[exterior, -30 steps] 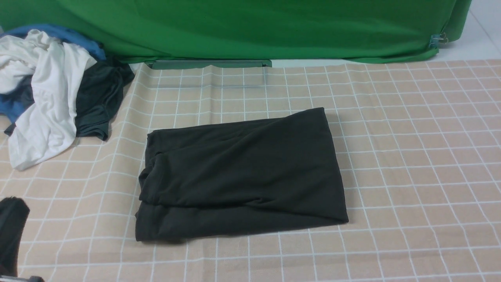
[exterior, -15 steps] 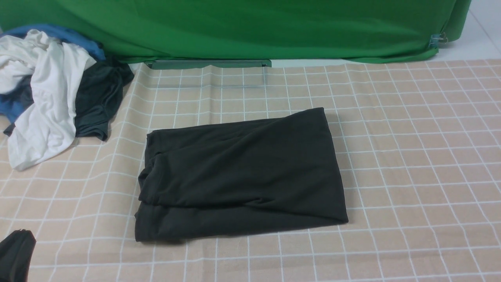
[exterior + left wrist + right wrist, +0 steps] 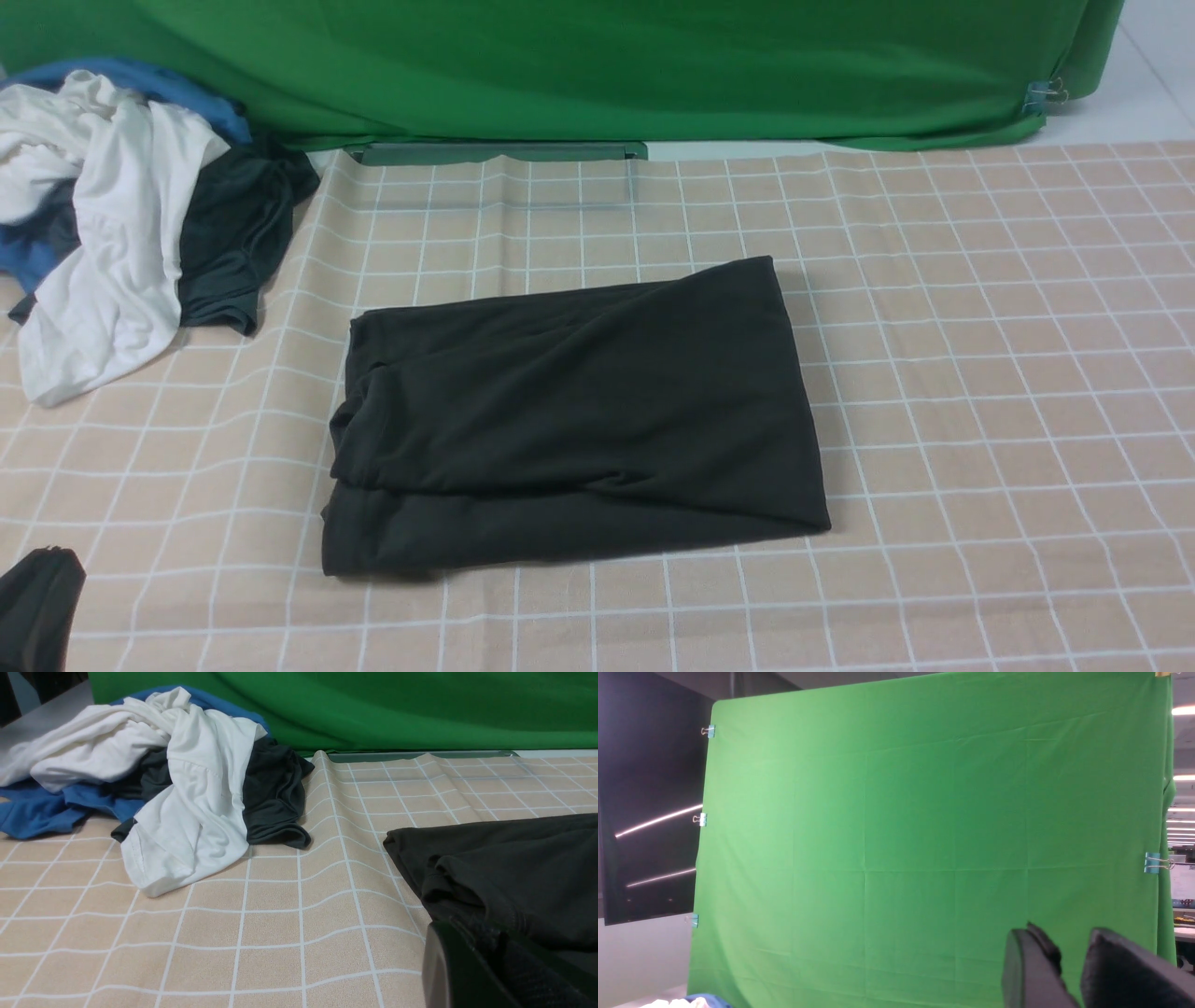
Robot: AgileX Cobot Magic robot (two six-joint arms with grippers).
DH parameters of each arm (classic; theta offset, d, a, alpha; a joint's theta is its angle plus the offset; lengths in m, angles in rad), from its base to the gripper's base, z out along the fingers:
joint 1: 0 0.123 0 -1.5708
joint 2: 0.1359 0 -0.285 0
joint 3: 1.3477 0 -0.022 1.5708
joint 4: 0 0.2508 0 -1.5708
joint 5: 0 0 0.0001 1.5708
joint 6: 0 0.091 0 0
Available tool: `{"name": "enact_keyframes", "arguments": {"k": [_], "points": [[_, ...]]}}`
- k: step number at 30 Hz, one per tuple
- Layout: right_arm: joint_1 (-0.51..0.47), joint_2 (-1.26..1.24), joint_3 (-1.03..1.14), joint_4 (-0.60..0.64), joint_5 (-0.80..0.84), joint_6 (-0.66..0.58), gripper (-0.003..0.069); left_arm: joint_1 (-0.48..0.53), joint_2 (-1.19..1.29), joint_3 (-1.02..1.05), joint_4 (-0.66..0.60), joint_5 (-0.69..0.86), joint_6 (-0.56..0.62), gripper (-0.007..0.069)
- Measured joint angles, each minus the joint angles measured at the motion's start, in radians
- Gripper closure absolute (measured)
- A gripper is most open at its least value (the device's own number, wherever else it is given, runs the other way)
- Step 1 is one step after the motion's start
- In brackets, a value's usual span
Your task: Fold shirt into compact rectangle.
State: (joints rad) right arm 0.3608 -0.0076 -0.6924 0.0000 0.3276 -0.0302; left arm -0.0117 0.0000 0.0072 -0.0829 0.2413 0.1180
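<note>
Soft, limp black shirt (image 3: 569, 420) lies folded right of the clothes pile (image 3: 121, 215), probably best pinched at a corner; left gripper (image 3: 490, 970) pressed together, right gripper (image 3: 1069, 970) slightly parted, both empty.

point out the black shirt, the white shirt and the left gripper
black shirt (image 3: 579, 411), front view, middle of the folded top layer
white shirt (image 3: 121, 233), front view, its hanging front panel
left gripper (image 3: 37, 607), front view, dark tip

Lab or studio recording setup inside an office; green backdrop cloth (image 3: 924, 835) hung with binder clips (image 3: 1152, 862); counter under a beige checked cloth (image 3: 980, 373); ceiling strip lights (image 3: 1183, 710) and desks visible past the backdrop edge.
</note>
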Motion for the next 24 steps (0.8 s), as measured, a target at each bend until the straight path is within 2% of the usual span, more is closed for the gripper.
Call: {"name": "enact_keyframes", "arguments": {"k": [16,24], "points": [[0.000,0.001,0.012,0.000,-0.009,0.000,0.0424,0.000,0.000,0.000,0.002,0.000,0.006,0.0605],[0.000,0.068,0.155,0.000,-0.026,0.000,0.0424,0.000,0.000,0.000,0.002,0.000,0.006,0.0605]]}}
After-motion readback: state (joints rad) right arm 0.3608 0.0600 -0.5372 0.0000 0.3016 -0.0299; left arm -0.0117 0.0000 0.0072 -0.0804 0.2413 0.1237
